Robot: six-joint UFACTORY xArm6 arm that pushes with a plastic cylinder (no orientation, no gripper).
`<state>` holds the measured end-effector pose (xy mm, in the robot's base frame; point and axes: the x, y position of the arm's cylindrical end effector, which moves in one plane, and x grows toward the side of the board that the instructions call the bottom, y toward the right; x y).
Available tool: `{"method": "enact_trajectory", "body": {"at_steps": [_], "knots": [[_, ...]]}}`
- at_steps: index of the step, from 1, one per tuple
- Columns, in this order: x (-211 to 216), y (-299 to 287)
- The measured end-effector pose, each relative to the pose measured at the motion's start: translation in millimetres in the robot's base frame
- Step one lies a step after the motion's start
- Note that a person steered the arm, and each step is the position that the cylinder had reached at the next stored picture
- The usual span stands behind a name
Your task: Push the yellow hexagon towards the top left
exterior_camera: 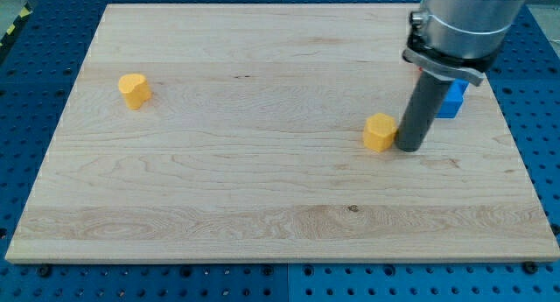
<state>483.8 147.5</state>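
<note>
Touching the yellow hexagon (380, 132) from the view's right, my tip (409, 147); no tool.

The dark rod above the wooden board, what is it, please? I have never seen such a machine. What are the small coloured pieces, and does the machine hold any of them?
There is one picture, from a single camera looking down at a slant on a wooden board. The rod is the end of a robot arm; it has no hand and cannot grasp, it only pushes. Its lower end, my tip, stands on the board just to the view's right of the yellow hexagon, very close or touching. A second yellow block, rounded, maybe heart-like, lies far off at the view's left. A blue block sits behind the rod, partly hidden. Nothing is held.
</note>
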Motion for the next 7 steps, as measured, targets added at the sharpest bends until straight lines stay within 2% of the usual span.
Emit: {"method": "enact_trajectory", "body": {"at_steps": [4,6,7], "knots": [[-1.3,-44.8],[-16.6,-25.2],[-23.1,-58.7]]}}
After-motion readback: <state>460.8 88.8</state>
